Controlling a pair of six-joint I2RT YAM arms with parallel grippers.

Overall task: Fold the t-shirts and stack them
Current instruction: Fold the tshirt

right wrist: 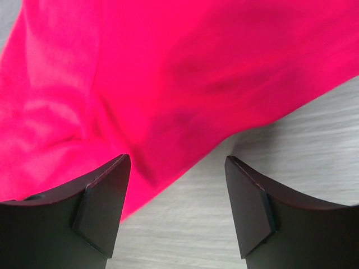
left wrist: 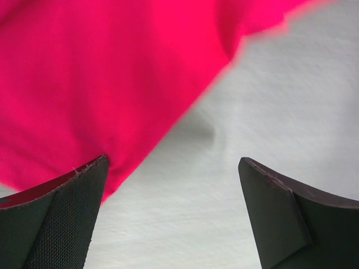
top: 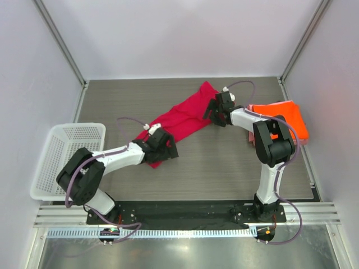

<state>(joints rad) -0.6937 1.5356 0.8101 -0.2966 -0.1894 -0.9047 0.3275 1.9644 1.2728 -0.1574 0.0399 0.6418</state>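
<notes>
The crimson-magenta t-shirt (top: 182, 120) lies as a long diagonal strip across the middle of the table. My left gripper (top: 166, 149) is open at its near-left end; in the left wrist view the shirt (left wrist: 95, 84) has its edge by my left finger, table between the jaws. My right gripper (top: 212, 114) is open at the shirt's far-right end; in the right wrist view the cloth (right wrist: 168, 73) reaches my left finger. The folded orange t-shirt (top: 287, 116) lies at the right, a sliver of pale pink cloth (top: 252, 136) under its edge.
A white mesh basket (top: 64, 159) stands at the table's left edge. The enclosure walls close in on three sides. Bare table (top: 219, 168) lies in front of the shirt.
</notes>
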